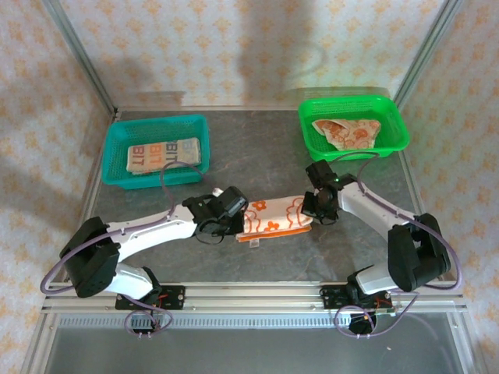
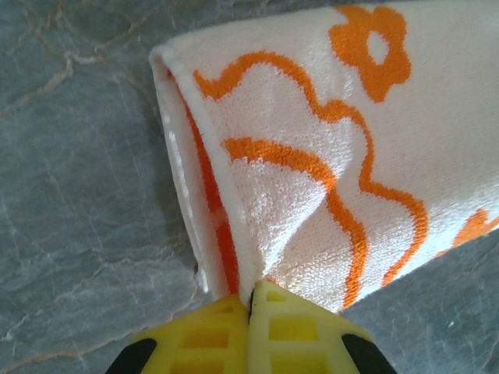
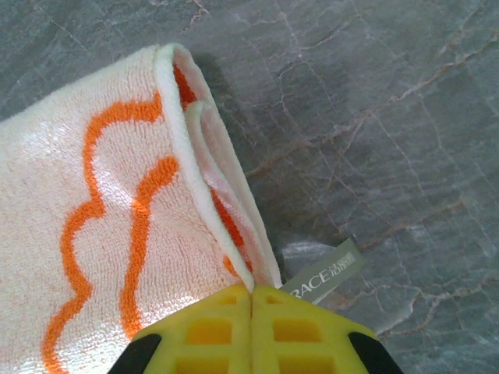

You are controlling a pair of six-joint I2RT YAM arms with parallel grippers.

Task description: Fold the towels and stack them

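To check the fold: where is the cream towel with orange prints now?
Top view: the towel lies in the middle of the table, its left end pinched by the left gripper, its right end by the right gripper.

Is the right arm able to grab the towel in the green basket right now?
Probably not yet: its tool is shut on the folded towel. The green basket sits close, nothing between.

A grey label [image 3: 323, 279] at the edge of the towel [image 3: 117, 234] reads "RACE" in white letters, followed by small characters too fine to read. In the teal basket [image 1: 160, 119], the folded towel [image 1: 161, 153] carries "BIT" repeated in orange.
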